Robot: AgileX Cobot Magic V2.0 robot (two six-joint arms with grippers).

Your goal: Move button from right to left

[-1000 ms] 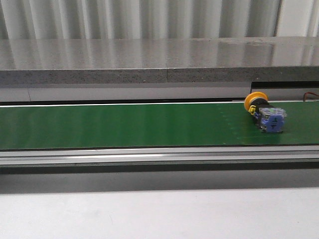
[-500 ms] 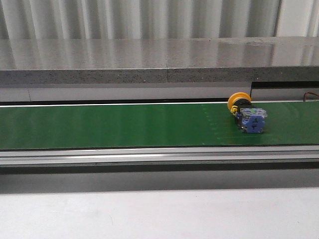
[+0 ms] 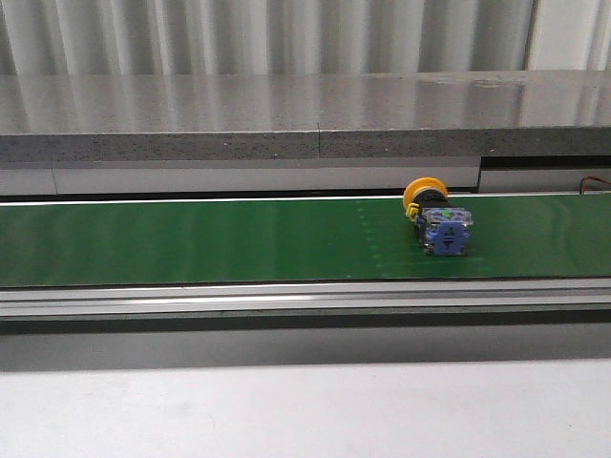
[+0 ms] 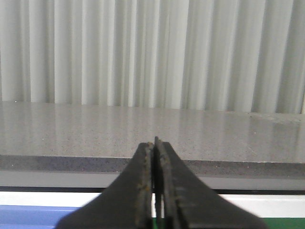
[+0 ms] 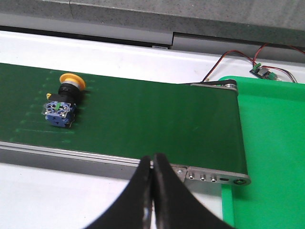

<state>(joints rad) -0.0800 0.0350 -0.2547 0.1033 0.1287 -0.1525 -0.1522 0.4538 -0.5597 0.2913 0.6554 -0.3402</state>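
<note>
The button (image 3: 437, 218) lies on its side on the green belt (image 3: 210, 240), right of the belt's middle, yellow cap toward the far edge and blue-grey body toward the near edge. It also shows in the right wrist view (image 5: 64, 100). My right gripper (image 5: 152, 164) is shut and empty, over the belt's near rail close to its right end, well apart from the button. My left gripper (image 4: 155, 143) is shut and empty, facing the grey ledge; the button is out of its view. Neither gripper shows in the front view.
A grey stone ledge (image 3: 305, 114) runs behind the belt, with a corrugated wall above. A metal rail (image 3: 305, 301) borders the belt's near side. A bright green tray (image 5: 271, 143) sits past the belt's right end, with red-black wires and a small board (image 5: 262, 70) behind it.
The button has travelled leftward along the belt, from near the right edge toward the middle. No gripper touched it.
</note>
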